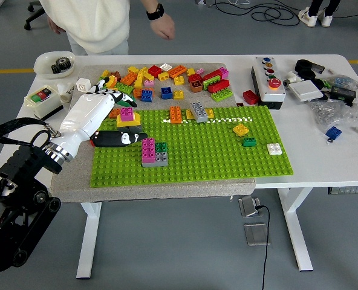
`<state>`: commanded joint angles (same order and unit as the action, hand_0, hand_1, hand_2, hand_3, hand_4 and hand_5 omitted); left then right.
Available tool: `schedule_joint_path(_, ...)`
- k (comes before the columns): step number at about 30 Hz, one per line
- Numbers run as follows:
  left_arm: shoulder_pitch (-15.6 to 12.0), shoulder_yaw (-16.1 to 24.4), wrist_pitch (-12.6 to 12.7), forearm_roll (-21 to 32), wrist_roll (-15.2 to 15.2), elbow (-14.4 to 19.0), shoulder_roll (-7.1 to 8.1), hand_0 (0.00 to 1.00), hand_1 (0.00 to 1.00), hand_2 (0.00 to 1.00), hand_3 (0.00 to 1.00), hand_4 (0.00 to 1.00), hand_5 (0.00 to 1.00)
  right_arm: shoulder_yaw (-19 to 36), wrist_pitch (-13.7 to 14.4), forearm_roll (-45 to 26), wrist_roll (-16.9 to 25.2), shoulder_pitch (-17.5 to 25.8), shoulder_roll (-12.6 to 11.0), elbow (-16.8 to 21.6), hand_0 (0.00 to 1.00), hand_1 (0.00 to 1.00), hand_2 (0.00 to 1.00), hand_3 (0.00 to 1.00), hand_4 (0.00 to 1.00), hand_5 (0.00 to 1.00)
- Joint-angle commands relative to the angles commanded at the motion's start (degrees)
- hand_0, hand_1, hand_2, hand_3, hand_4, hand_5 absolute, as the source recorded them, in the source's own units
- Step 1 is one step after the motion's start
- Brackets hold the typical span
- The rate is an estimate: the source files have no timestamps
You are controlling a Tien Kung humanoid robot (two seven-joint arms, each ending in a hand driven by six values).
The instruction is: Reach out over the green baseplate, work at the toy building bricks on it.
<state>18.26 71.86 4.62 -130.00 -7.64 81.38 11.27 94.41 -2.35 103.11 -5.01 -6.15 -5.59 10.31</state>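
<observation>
The green baseplate (227, 151) lies on a grey mat in the middle of the table. My left hand (120, 121), white with a black thumb, hangs over the plate's left rear corner with its fingers spread, holding nothing. A pink brick on a yellow one (128, 116) sits between the fingers and the thumb. A cluster of pink, green and grey bricks (152, 151) stands just right of the thumb. Orange and grey bricks (191, 112) sit at the plate's rear edge; yellow, green and white bricks (251, 138) sit to the right. My right arm is out of view.
A heap of loose bricks (167, 78) lies on the mat behind the plate. A button box (268, 80) and black and white gear stand at the right. A white bowl (53, 62) and a switch box (43, 99) are at the left. A person (94, 21) stands at the far left.
</observation>
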Motion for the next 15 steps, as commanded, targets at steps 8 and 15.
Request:
schedule_joint_path(8, -0.7, -0.1, -0.4, 0.3, -0.3, 0.2, 0.03, 0.976, 0.765, 0.730, 0.669, 0.998, 0.621, 0.4, 0.3, 0.0, 0.1, 0.3, 0.2, 0.0, 0.750, 0.637, 0.679, 0.645, 0.865, 0.563)
schedule_joint_path(15, -1.2, 0.0, -0.7, 0.7, -0.5, 0.7, 0.16, 0.964, 0.760, 0.727, 0.668, 0.998, 0.613, 1.0, 0.5, -0.3, 0.1, 0.6, 0.1, 0.0, 0.750, 0.637, 0.679, 0.645, 0.865, 0.563)
